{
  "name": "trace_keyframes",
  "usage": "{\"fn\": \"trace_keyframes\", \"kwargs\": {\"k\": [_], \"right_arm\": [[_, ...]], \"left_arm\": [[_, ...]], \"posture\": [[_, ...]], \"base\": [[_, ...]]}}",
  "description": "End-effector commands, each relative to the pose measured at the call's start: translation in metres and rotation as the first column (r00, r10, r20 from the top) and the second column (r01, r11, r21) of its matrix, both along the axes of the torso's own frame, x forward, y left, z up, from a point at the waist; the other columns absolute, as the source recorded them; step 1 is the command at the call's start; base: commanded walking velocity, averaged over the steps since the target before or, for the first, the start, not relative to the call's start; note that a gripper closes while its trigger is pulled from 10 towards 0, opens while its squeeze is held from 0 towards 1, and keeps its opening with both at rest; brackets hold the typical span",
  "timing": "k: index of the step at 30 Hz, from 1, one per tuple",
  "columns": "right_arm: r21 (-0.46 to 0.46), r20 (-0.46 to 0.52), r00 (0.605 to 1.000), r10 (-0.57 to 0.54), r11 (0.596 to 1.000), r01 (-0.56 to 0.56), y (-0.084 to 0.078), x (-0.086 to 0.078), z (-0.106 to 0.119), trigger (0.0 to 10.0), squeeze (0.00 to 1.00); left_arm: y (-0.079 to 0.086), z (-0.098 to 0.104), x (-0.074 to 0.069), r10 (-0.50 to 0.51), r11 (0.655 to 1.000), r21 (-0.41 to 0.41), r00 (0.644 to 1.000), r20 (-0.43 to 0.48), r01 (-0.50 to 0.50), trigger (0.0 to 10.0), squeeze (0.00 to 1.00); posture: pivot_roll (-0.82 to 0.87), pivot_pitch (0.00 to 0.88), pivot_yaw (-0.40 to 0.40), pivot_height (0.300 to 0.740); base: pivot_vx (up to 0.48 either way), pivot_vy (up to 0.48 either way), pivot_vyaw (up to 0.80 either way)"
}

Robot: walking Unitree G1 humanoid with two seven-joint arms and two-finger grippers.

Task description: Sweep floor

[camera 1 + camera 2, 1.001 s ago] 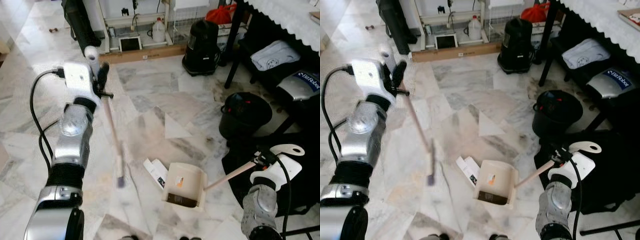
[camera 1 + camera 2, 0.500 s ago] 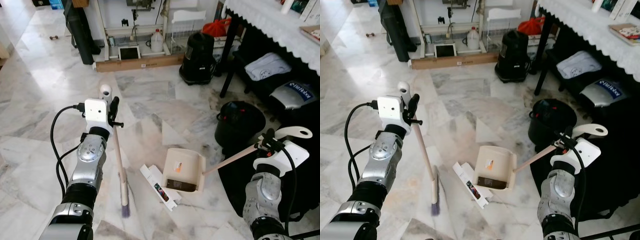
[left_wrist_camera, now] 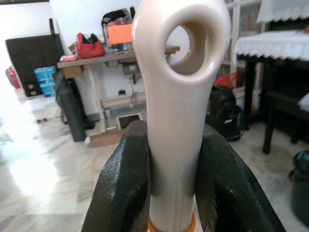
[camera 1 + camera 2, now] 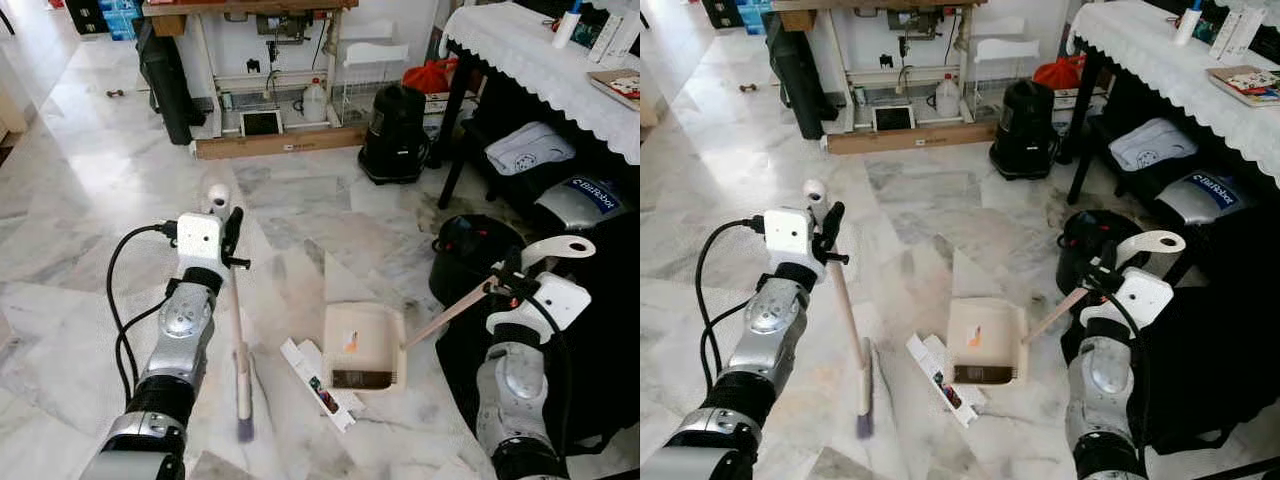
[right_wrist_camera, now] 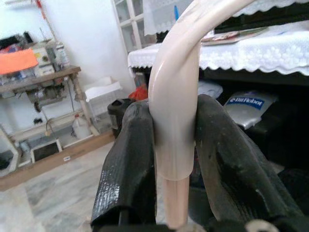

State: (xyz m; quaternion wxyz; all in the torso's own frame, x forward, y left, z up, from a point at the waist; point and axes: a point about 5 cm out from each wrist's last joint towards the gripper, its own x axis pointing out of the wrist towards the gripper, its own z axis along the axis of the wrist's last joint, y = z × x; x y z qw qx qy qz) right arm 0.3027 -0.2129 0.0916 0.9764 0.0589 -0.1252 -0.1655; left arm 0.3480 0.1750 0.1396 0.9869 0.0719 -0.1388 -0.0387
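Observation:
My left gripper (image 4: 226,240) is shut on the cream handle of a broom (image 4: 237,330), whose brush end rests on the marble floor (image 4: 290,190). In the left wrist view both black fingers (image 3: 120,188) clamp the handle's eyelet end (image 3: 179,72). My right gripper (image 4: 512,285) is shut on the long handle of a cream dustpan (image 4: 362,345) that sits flat on the floor between the arms. The right wrist view has the fingers (image 5: 130,164) squeezing that curved handle (image 5: 175,116). A flattened white box (image 4: 316,383) lies between brush and dustpan, touching the pan's left side.
A black bin (image 4: 478,255) stands right of the dustpan, beside a dark table leg (image 4: 452,140). A black vacuum (image 4: 393,130) and a long cardboard box (image 4: 280,145) sit at the back near a workbench. A lace-covered table (image 4: 540,60) lines the right side.
The camera has tilted up, showing more of the room. The dustpan now lies flatter and squarer on the floor. The broom's brush sits about as far from the box as before.

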Motion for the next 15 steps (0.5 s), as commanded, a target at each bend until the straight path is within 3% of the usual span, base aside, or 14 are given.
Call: {"fn": "trace_keyframes", "kwargs": {"k": [1, 7, 15], "right_arm": [[-0.055, 0.063, 0.997, 0.032, 0.998, -0.029, 0.006, 0.001, 0.015, 10.0, 0.0], [-0.172, 0.034, 0.995, 0.093, 0.981, -0.086, 0.016, -0.007, 0.009, 10.0, 0.0], [-0.109, 0.07, 0.995, 0.066, 0.992, -0.058, 0.01, -0.01, 0.016, 10.0, 0.0]], "left_arm": [[0.007, -0.004, -0.003, 0.015, 0.999, 0.033, 1.0, -0.001, -0.014, 10.0, 0.0], [0.011, -0.014, -0.01, 0.036, 0.999, 0.029, 0.999, -0.018, -0.035, 10.0, 0.0], [0.008, -0.027, -0.023, 0.043, 0.999, 0.017, 0.999, -0.033, -0.043, 10.0, 0.0]], "posture": [[0.01, 0.0, 0.004, 0.74], [0.01, 0.0, 0.001, 0.74], [0.02, 0.0, -0.023, 0.74]], "base": [[0.0, 0.0, 0.0], [0.0, 0.0, 0.0], [0.0, 0.0, 0.0]]}}
